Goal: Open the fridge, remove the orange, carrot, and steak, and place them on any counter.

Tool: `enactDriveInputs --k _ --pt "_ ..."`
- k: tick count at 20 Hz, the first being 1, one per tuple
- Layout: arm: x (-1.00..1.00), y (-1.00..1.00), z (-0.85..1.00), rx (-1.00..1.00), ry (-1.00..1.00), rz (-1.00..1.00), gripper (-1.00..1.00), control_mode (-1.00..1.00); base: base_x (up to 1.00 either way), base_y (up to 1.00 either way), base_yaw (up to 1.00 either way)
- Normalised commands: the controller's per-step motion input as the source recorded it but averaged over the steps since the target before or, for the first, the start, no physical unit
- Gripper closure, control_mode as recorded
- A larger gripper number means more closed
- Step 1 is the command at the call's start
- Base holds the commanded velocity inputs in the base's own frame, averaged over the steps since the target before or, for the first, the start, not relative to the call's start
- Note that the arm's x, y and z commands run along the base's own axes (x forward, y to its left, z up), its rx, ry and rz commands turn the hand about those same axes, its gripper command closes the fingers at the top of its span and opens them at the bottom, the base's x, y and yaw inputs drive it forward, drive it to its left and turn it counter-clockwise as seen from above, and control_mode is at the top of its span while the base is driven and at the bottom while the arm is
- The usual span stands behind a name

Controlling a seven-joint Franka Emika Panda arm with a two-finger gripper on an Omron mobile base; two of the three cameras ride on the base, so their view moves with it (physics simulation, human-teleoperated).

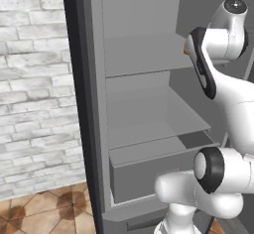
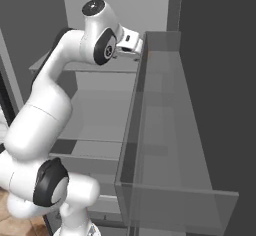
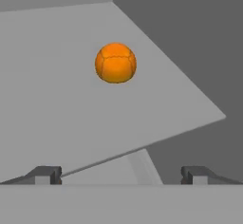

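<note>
The fridge (image 1: 85, 104) stands open, showing light grey shelves and a drawer. The orange (image 3: 116, 62), round and bright, rests on a grey shelf (image 3: 57, 95) in the hand view, straight ahead of my gripper (image 3: 121, 175) and some way off. Its fingertips (image 3: 47, 174) stand wide apart, open, with nothing between them. In the left base view my arm (image 1: 233, 94) reaches into the upper part of the fridge at shelf height. The carrot, the steak and the counter are out of view.
The open fridge door (image 2: 220, 80) stands on the right, with a clear door bin (image 2: 165, 145) close beside my arm. A white brick wall (image 1: 30, 79) and tiled floor (image 1: 44, 210) lie left of the fridge. The lower shelves (image 1: 149, 124) look bare.
</note>
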Motion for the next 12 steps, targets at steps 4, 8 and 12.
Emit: enactDriveInputs --k 4,8,12 --pt "0.45 -0.04 -0.12 0.0 0.04 0.0 -1.0 -1.0 0.0 0.0 0.0" --pt "0.44 -0.1 -0.07 0.0 0.05 0.0 -1.0 -1.0 0.0 0.0 0.0" --pt "0.38 -0.25 -0.15 0.0 0.07 0.0 -1.0 -1.0 0.0 0.0 0.0"
